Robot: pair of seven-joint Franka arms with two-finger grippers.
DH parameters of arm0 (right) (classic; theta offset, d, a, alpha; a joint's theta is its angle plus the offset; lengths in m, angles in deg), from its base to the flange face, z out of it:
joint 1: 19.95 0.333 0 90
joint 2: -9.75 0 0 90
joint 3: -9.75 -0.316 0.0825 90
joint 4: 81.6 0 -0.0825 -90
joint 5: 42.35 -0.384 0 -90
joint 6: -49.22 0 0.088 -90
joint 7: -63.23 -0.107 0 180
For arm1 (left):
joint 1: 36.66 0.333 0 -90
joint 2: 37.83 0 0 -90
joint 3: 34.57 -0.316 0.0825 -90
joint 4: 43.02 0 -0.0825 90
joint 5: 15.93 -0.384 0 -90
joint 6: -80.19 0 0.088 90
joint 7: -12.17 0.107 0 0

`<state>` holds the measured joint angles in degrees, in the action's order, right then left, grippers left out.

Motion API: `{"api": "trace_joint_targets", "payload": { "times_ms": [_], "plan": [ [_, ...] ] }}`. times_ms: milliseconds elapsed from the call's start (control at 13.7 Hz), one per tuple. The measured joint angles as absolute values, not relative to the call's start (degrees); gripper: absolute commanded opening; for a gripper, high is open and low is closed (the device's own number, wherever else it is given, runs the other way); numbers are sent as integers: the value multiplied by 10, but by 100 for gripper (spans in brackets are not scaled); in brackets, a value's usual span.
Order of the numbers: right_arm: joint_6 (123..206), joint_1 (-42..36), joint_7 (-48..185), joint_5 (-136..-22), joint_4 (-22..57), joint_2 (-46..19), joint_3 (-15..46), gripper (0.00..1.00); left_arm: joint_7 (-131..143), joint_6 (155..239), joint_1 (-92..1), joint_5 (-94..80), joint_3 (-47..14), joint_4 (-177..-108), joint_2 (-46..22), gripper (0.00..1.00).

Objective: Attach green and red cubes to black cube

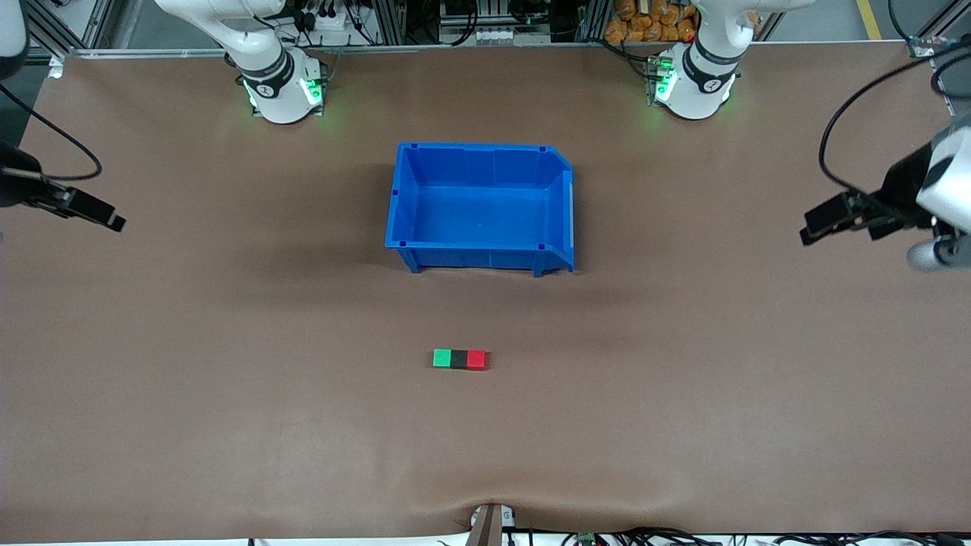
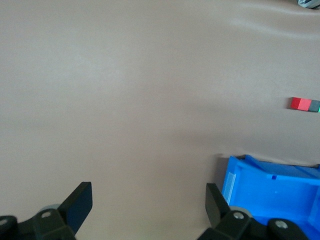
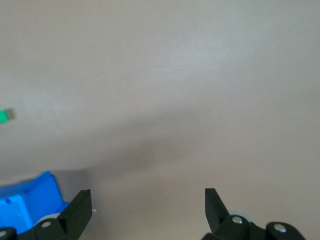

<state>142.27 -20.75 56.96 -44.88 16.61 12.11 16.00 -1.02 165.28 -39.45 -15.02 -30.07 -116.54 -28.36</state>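
The green cube, black cube and red cube lie joined in one row on the brown table, nearer the front camera than the blue bin. The black cube is in the middle. The red cube and black cube show in the left wrist view, the green cube in the right wrist view. My left gripper is open and empty, up over the left arm's end of the table. My right gripper is open and empty, over the right arm's end. Both arms are moving.
The blue bin stands empty in the middle of the table, between the cubes and the arm bases; its corner shows in the right wrist view. A small clamp sits at the table's front edge.
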Motion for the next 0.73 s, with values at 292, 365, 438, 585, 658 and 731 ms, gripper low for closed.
{"api": "trace_joint_targets", "payload": {
  "times_ms": [292,365,438,585,658,731],
  "plan": [
    [1365,-208,598,-421,140,133,151,100,20,1653,-379,-150,-300,-1224,-351,100],
    [1360,-208,598,-418,137,132,146,100,39,1653,-367,-150,-301,-1231,-359,100],
    [1350,-208,598,-416,132,132,142,100,56,1653,-357,-150,-301,-1235,-364,100],
    [1320,-208,599,-415,114,133,138,100,70,1653,-342,-150,-301,-1248,-377,100],
    [1313,-208,599,-415,106,133,138,100,73,1654,-338,-150,-301,-1263,-388,100],
    [1311,-208,599,-416,102,133,138,100,77,1657,-336,-150,-301,-1279,-400,100]
  ]
}}
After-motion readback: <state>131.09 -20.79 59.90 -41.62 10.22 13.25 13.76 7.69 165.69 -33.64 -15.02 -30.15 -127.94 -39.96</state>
